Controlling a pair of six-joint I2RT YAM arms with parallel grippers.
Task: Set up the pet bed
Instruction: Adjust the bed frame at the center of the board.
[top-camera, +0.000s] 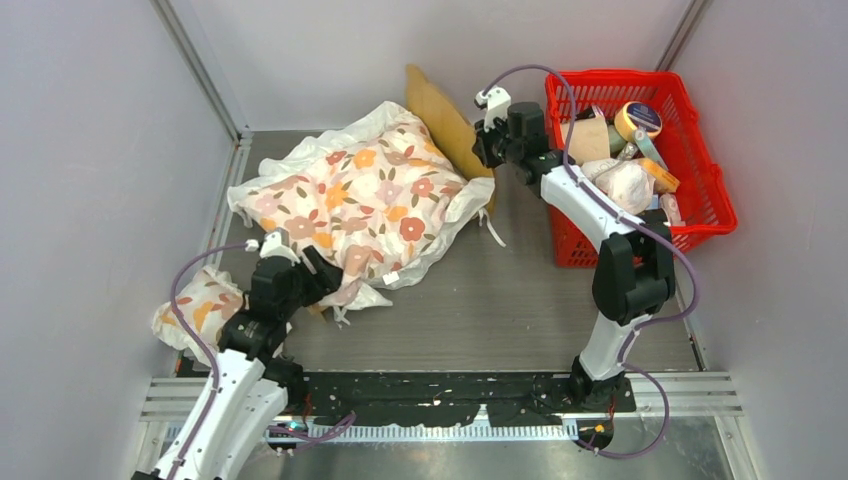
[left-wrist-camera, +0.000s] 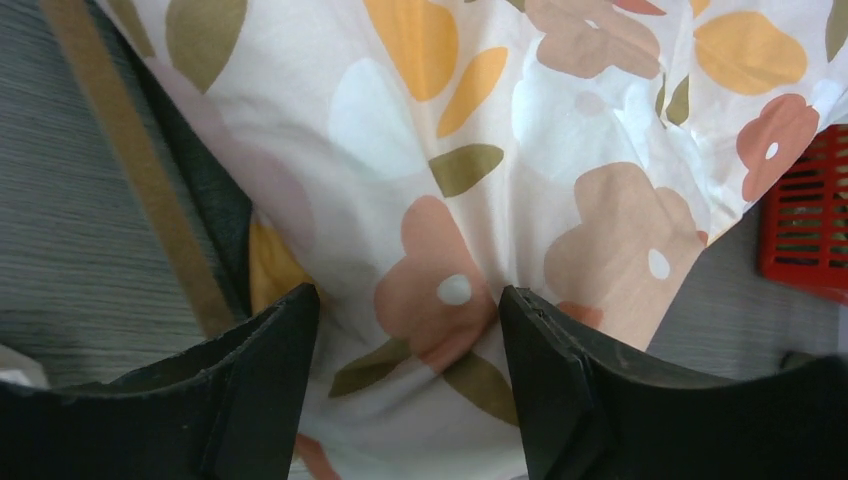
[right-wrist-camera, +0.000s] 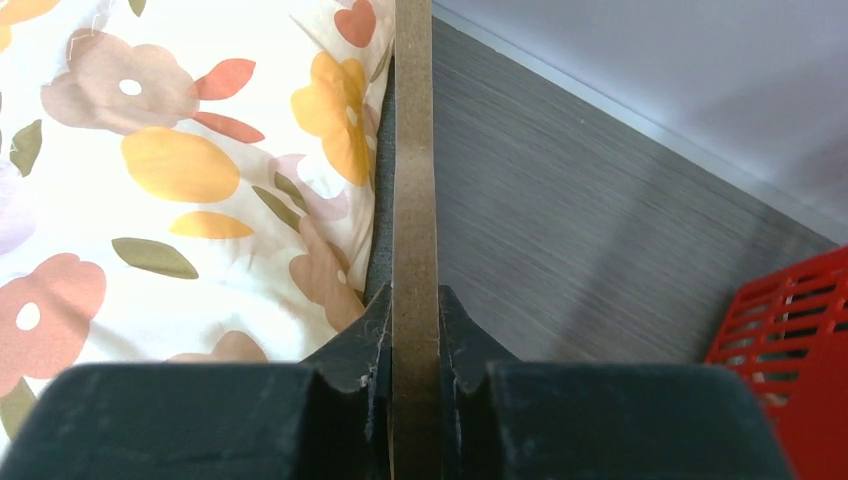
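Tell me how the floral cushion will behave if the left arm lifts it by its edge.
Probably floppy: the floral cushion drapes and wrinkles, so it should sag from the grip. Likely light; it looks puffy. Its loose cover may bunch first.

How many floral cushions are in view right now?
2. The large floral cushion lies across the pet bed, left of centre; the small floral cushion sits at the near left. More could be hidden beneath the large one.

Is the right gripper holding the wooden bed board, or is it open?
Shut on it: the right gripper pinches the thin wooden edge of the pet bed, with no gap on either side.
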